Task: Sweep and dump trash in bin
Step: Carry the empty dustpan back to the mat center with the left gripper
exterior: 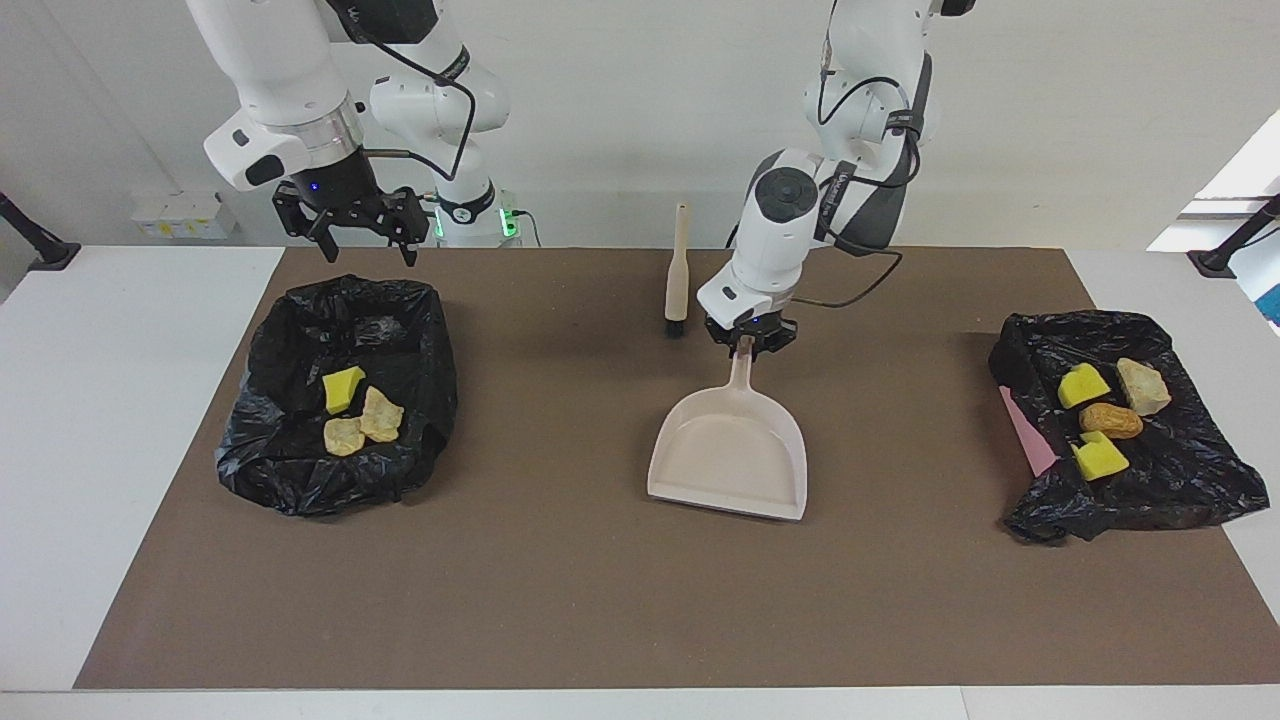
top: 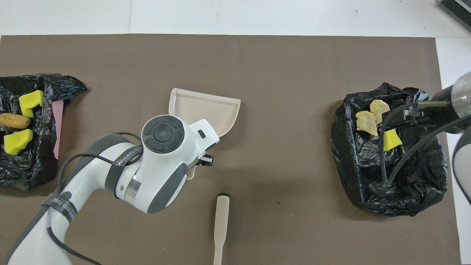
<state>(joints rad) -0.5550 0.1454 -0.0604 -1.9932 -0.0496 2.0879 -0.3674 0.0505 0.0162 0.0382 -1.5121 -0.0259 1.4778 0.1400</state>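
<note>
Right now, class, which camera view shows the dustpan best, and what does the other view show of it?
The facing view: the whole dustpan shows, handle to lip, with the left pincer shut on its handle. In the overhead view the left arm covers the handle and part of the pan; only the dustpan's front section shows.

Dustpan [exterior: 728,455] and brush [exterior: 677,270] mid-mat.
</note>
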